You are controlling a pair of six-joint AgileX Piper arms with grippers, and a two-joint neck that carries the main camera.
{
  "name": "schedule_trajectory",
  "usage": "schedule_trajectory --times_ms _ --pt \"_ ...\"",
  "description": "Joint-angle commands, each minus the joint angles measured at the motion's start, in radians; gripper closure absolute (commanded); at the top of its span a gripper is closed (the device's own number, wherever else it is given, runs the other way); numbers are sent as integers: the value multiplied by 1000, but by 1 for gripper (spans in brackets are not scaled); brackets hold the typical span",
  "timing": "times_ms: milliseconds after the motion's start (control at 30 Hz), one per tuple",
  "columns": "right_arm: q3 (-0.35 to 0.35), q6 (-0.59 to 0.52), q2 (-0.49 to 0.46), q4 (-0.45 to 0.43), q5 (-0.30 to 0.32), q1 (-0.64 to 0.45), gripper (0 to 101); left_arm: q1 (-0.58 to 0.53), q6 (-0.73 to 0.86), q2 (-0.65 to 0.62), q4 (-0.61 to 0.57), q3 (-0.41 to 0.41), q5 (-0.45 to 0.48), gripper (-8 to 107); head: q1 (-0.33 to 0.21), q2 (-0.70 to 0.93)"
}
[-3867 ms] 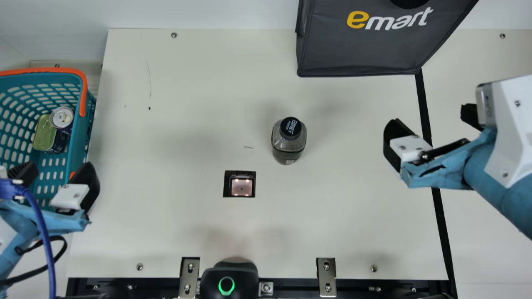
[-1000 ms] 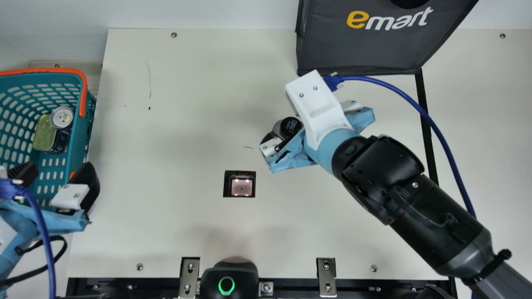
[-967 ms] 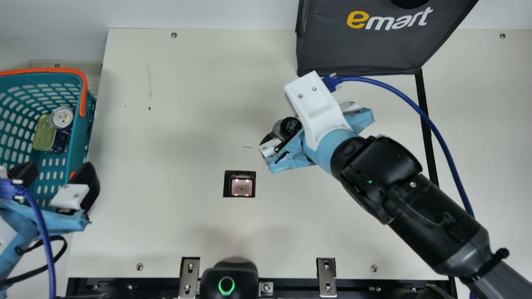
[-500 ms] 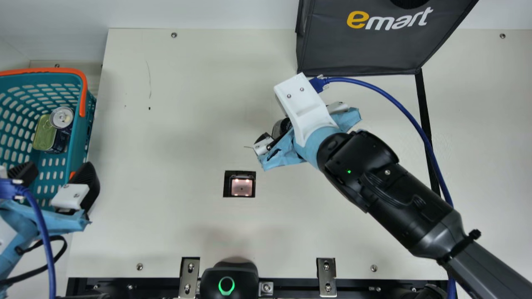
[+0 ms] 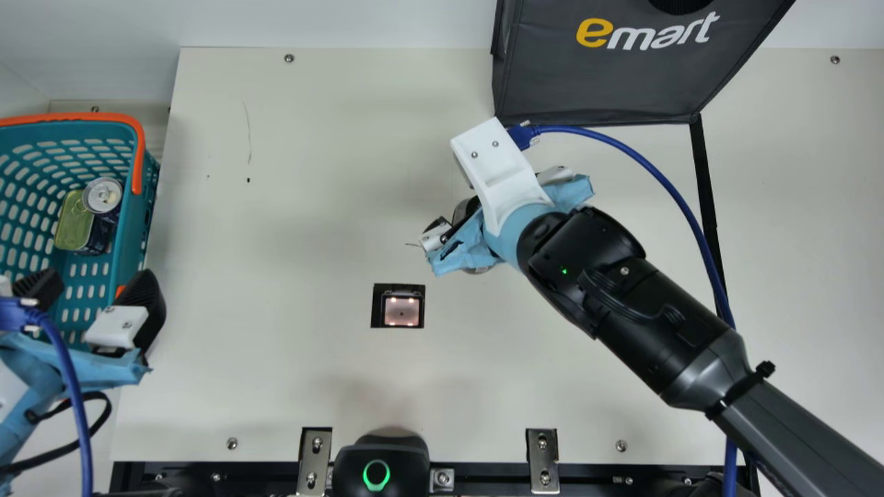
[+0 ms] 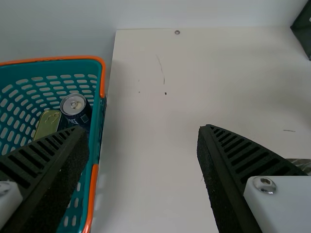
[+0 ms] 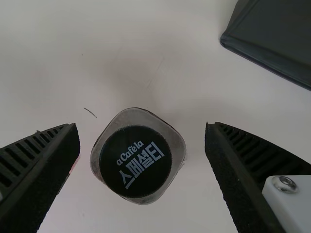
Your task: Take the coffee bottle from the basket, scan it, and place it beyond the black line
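The coffee bottle (image 5: 464, 208) stands upright on the table, partly covered by my right gripper (image 5: 492, 193) above it. In the right wrist view its dark cap (image 7: 136, 162) sits between the spread fingers of my right gripper (image 7: 141, 128), with gaps on both sides. My left gripper (image 5: 95, 284) is open by the near right part of the teal basket (image 5: 130, 238); in the left wrist view, my left gripper (image 6: 143, 133) has one finger over the basket (image 6: 96, 121). The scanner window (image 5: 402, 310) is set in the table, nearer than the bottle. The black line (image 5: 702, 162) runs at the right.
A dark shopping bag (image 5: 608, 76) stands at the back right, just behind the right gripper. In the basket are a can (image 5: 103, 195) and a yellow-green tin (image 5: 73, 224). A black device with a green ring (image 5: 376, 472) is at the front edge. A blue cable arcs over the right side.
My right arm has come in from the right, over the black line, to above the bottle, and lately shifted slightly farther left. My left arm has stayed still.
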Motion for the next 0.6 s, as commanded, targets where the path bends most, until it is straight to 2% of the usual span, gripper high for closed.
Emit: schedule_trajectory --times_ms 0,300,333,567 --pt "1 1 2 -3 0 -1 37 0 0 0 0 0 0 9 -26 2" --pt "5 4 6 -3 -4 -2 97 0 0 0 0 0 0 9 -26 2" --pt "6 4 6 -3 -4 -2 101 0 0 0 0 0 0 9 -26 -22" --pt "6 3 8 -3 -6 -2 101 0 0 0 0 0 0 9 -26 -185"
